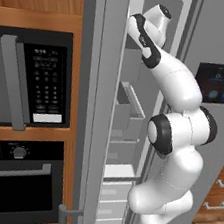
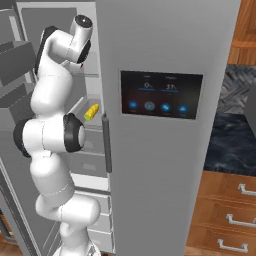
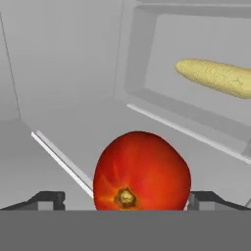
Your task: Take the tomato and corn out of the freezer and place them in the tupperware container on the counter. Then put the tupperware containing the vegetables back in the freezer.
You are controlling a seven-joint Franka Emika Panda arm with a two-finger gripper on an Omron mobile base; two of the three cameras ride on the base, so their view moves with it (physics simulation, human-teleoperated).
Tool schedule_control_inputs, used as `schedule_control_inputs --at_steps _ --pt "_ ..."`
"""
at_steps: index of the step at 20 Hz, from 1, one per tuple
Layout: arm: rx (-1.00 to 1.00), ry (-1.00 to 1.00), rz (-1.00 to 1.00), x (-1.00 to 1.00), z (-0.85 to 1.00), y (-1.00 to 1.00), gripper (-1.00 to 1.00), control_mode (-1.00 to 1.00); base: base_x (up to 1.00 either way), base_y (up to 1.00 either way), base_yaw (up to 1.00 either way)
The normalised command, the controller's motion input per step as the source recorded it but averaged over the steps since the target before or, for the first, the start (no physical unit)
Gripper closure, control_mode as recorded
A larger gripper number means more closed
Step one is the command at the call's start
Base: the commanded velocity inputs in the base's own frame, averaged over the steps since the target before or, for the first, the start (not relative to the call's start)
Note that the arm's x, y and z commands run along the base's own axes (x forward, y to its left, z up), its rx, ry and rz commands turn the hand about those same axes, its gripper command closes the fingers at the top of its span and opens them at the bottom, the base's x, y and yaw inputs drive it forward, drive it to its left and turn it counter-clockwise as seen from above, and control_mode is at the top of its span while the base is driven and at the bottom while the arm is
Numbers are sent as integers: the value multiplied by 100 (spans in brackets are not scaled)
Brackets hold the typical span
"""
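Tomato (image 3: 141, 171) sits large at the bottom of the hand view, stem scar facing the camera, right between the two dark fingertips (image 3: 46, 200) of the pincer (image 3: 126, 202); the tips stand wide to either side of it, and whether they press on it I cannot tell. Beyond it, up and to the right in that view, the corn (image 3: 218, 77) lies inside the grey freezer (image 3: 63, 73), past a pale shelf edge, well apart from the tomato.

The right base view gives the corn (image 2: 91, 112) as a small yellow piece on a freezer shelf just behind the arm's elbow, beside the closed grey door with its dark display panel (image 2: 161, 94); the counter (image 2: 231, 140) shows dark at the far right over wooden drawers.

The left base view gives the arm reaching up into the open freezer (image 1: 128, 116), with a black microwave (image 1: 30, 80) and oven (image 1: 16, 181) to the left
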Motion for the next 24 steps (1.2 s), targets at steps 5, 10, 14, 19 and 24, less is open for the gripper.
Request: schedule_control_inputs --at_steps 5,10,14,19,24 --pt "7 21 -10 3 -25 3 -100 -100 0 0 0" --pt "4 13 -13 -14 -25 0 100 -100 0 0 0" --pt "6 2 -9 -31 -14 0 100 -100 0 0 0" --pt "8 0 -8 -41 -10 0 100 -100 0 0 0" --pt "8 0 -7 -62 -24 0 100 -100 0 0 0"
